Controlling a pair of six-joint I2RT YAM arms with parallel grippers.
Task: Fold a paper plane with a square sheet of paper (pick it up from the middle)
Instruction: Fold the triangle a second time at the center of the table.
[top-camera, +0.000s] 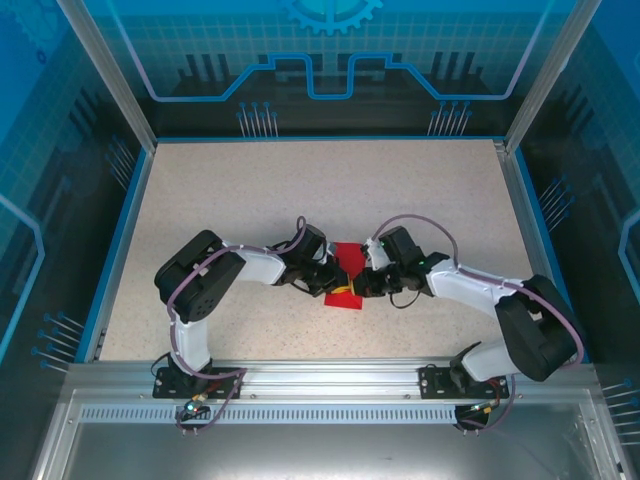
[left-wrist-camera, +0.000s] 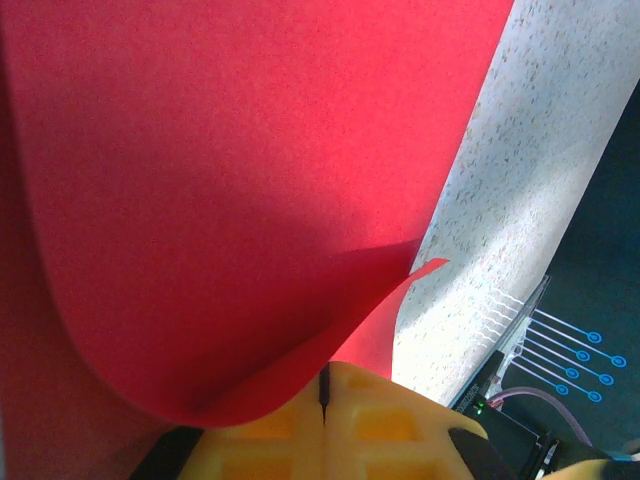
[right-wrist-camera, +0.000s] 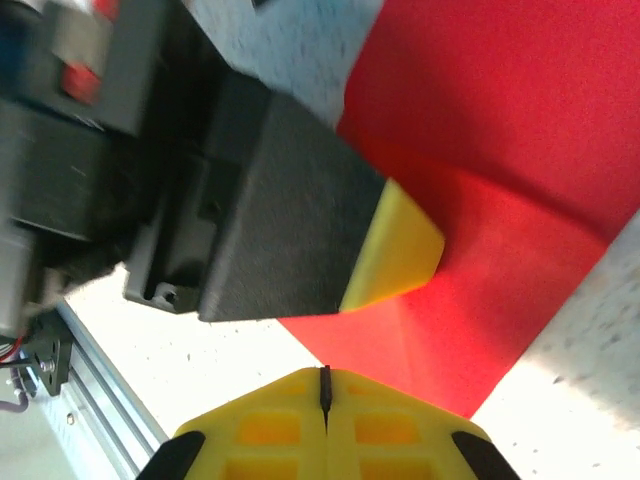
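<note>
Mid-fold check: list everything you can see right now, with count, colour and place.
square sheet of paper: 1, bright red, table centre between the two grippers, one part curled up.
table: 1, speckled beige with a blue border, under the arms.
rail: 1, silver metal, along the near edge by the arm bases.
enclosure panels: several, blue with line graphics, left, far and right of the table.
left arm: 1, black and white, reaching in from the left.
right arm: 1, black and white, reaching in from the right.
left gripper: 1, black with yellow fingers, shut, tip on the paper.
right gripper: 1, yellow fingers, shut, at the paper's right side.
</note>
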